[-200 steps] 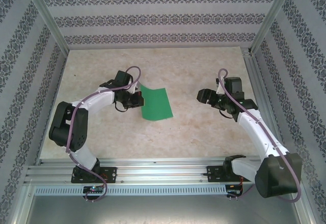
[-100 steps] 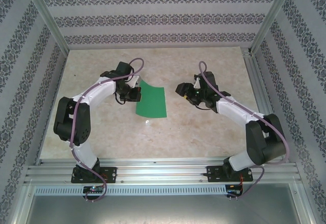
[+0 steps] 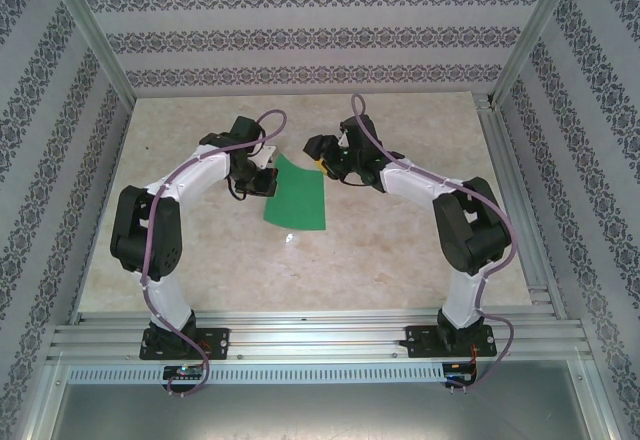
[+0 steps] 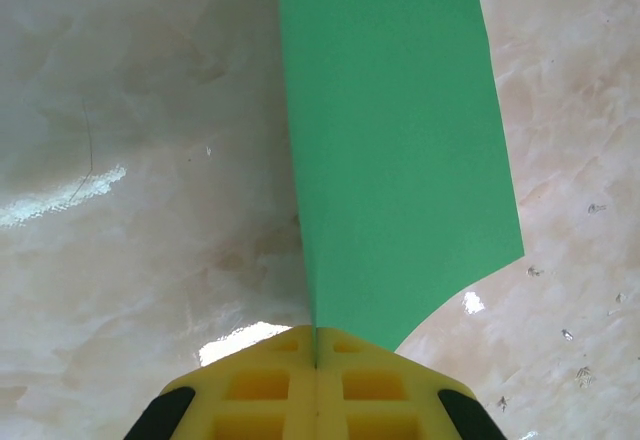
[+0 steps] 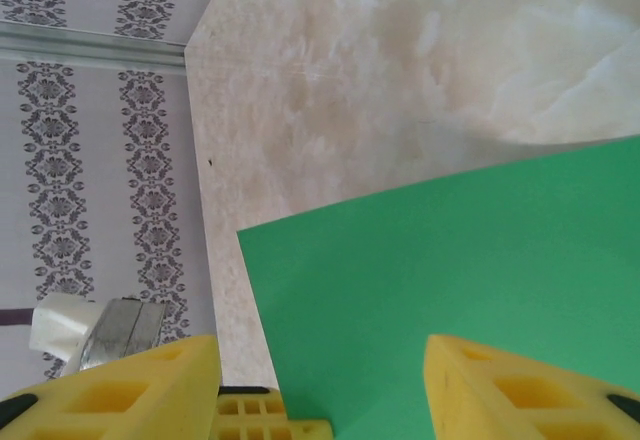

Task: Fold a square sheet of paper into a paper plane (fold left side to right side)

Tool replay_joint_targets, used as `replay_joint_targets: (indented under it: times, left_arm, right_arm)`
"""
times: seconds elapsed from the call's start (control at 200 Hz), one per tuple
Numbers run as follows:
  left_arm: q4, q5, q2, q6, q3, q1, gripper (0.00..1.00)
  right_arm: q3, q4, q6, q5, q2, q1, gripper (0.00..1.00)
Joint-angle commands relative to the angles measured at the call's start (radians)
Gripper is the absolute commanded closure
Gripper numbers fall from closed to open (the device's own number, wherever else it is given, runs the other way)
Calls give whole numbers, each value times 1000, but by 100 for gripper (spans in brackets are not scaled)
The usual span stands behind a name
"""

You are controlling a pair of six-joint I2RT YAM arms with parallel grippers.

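The square sheet of paper [image 3: 298, 200] is bright green and lies in mid-table, its left edge lifted. My left gripper [image 3: 266, 181] is shut on that left edge. In the left wrist view the yellow fingers [image 4: 260, 390] are pressed together on the paper [image 4: 390, 140], which runs away from them over the table. My right gripper [image 3: 316, 156] is open at the sheet's far right corner. In the right wrist view its gripper [image 5: 322, 385] straddles the paper [image 5: 450, 280], with the green sheet lying between the spread yellow fingertips [image 5: 140, 390].
The marble-patterned table [image 3: 400, 250] is ringed by patterned walls and aluminium posts [image 3: 95, 35]. A rail [image 3: 320, 340] runs along the near edge. The left wall [image 5: 60, 160] stands well beyond the sheet in the right wrist view.
The right arm has swung left across the table to the sheet's far right corner. The left gripper has carried the sheet slightly toward the back, still shut on it.
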Motion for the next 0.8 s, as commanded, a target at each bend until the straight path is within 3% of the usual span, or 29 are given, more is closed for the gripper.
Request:
replay_joint_targets:
  times: [0.0,0.23,0.794]
  left_arm:
    - [-33,-11,4,28,39,-16,100]
    - [-37,-58,-15,50,44,-39,100]
    - [4,-146,-88,96,12,-93,100]
  right_arm:
    - [75,20,66,-11,52,21,43]
    - [188,-28,93,-38,128,47,43]
    - [265,-162,79,-85,147,44,40]
